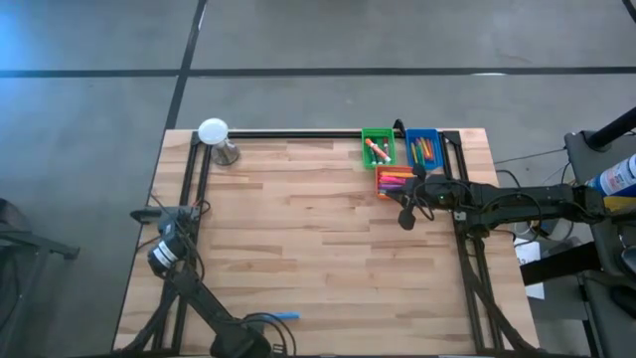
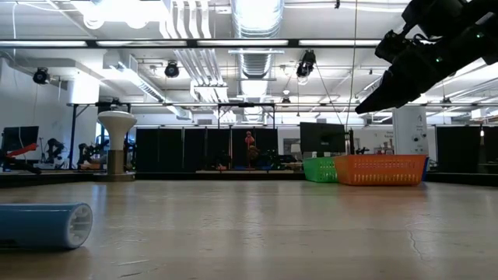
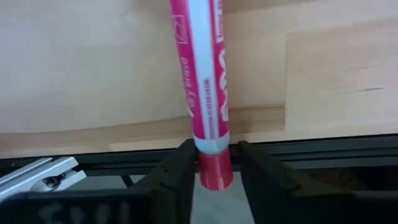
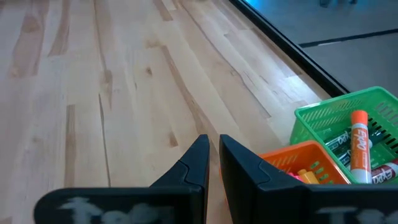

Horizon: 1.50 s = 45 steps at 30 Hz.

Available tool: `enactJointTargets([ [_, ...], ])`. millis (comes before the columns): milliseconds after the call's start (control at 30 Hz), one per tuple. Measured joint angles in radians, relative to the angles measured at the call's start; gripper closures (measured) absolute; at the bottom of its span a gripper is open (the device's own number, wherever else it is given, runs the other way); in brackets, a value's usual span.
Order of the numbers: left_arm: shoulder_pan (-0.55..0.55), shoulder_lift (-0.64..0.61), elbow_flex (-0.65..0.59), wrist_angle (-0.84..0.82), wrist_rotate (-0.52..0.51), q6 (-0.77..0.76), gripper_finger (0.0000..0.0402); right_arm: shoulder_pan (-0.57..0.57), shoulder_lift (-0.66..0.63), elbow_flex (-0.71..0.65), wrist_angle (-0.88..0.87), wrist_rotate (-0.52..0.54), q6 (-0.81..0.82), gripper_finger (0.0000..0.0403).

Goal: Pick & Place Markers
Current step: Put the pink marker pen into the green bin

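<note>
My left gripper is at the table's near edge, shut on a white-barrelled marker with pink print and a red end. My right gripper hangs shut and empty above the table, just near of the bins, and shows high up in the low view. More markers lie in the green bin, the blue bin and the orange-red bin. A blue marker lies on its side near the table's near edge. My left gripper pinches the marker between its two fingers at the red end. The marker runs on forward past the fingertips, out over the wooden top. Its other end is outside the picture, so whether it touches the table cannot be told.
A white-topped stand sits at the table's far left corner. The three bins stand close together at the far right. A black frame rail runs along the table edge under my left gripper. Bare wood lies between the two arms.
</note>
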Motion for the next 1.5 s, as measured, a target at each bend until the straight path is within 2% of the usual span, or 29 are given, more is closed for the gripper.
enactJointTargets([
  [167,-0.003,-0.008,0.000,-0.032,0.000,0.037,0.0329,0.000,0.000,0.000,0.000,0.000,0.000,0.0369],
  [267,-0.006,-0.022,-0.005,-0.110,-0.001,0.043,0.0348,0.000,0.000,0.000,0.000,0.000,0.000,0.0369],
  [500,-0.008,-0.108,-0.015,-0.333,-0.010,0.091,0.0347,0.000,0.000,0.000,-0.001,0.000,0.000,0.0369],
  [667,0.041,-0.203,-0.045,-0.468,-0.115,0.251,0.0347,0.000,-0.001,0.000,-0.002,0.000,-0.034,0.0369],
  [800,0.149,-0.289,-0.098,-0.522,-0.212,0.541,0.0348,0.000,-0.026,0.000,-0.013,0.000,-0.071,0.0369],
  [967,0.386,-0.363,-0.203,-0.510,-0.348,1.033,0.0348,0.000,-0.051,0.000,-0.025,-0.042,-0.091,0.0369],
  [1067,0.554,-0.368,-0.241,-0.442,-0.440,1.376,0.0348,0.005,-0.045,0.000,-0.014,-0.078,-0.092,0.0369],
  [1167,0.711,-0.368,-0.260,-0.269,-0.521,1.706,0.0348,0.017,-0.020,0.003,-0.014,-0.083,-0.062,0.0369],
  [1233,0.803,-0.368,-0.270,-0.118,-0.521,1.890,0.0348,0.026,0.001,0.003,-0.014,-0.086,-0.028,0.0369],
  [1333,0.917,-0.349,-0.273,0.056,-0.458,2.086,0.0348,0.042,0.035,0.002,-0.016,-0.104,0.033,0.0369],
  [1500,1.006,-0.271,-0.269,0.159,-0.382,2.271,0.0348,0.073,0.065,0.000,-0.015,-0.102,0.109,0.0369],
])
